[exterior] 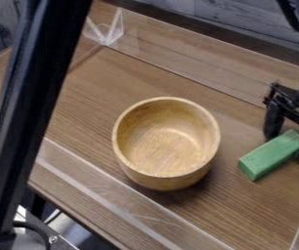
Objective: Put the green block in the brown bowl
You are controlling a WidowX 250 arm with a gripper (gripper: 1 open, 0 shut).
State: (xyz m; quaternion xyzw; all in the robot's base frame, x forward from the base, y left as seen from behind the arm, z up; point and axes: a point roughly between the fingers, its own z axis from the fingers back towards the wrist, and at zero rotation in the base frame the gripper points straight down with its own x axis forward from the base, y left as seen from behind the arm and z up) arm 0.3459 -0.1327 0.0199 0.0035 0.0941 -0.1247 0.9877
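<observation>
A: Where is the green block (271, 155) sitting; is it anywhere near the brown bowl (167, 142)?

B: It is lying flat on the wooden surface (100, 93), just to the right of the bowl, close to it but not touching as far as I can tell; its long side is running diagonally, the far end pointing up and right.

A: And the end effector (293, 125); what is it doing?

B: It is hanging at the right edge, pointing nearly straight down over the block's far end; its dark fingers are standing apart, spread wide, gripping nothing; whether a fingertip is touching the block I cannot tell.

A: Anything in the bowl?

B: The bowl is sitting upright near the middle of the surface; only bare wood grain is showing inside.
</observation>
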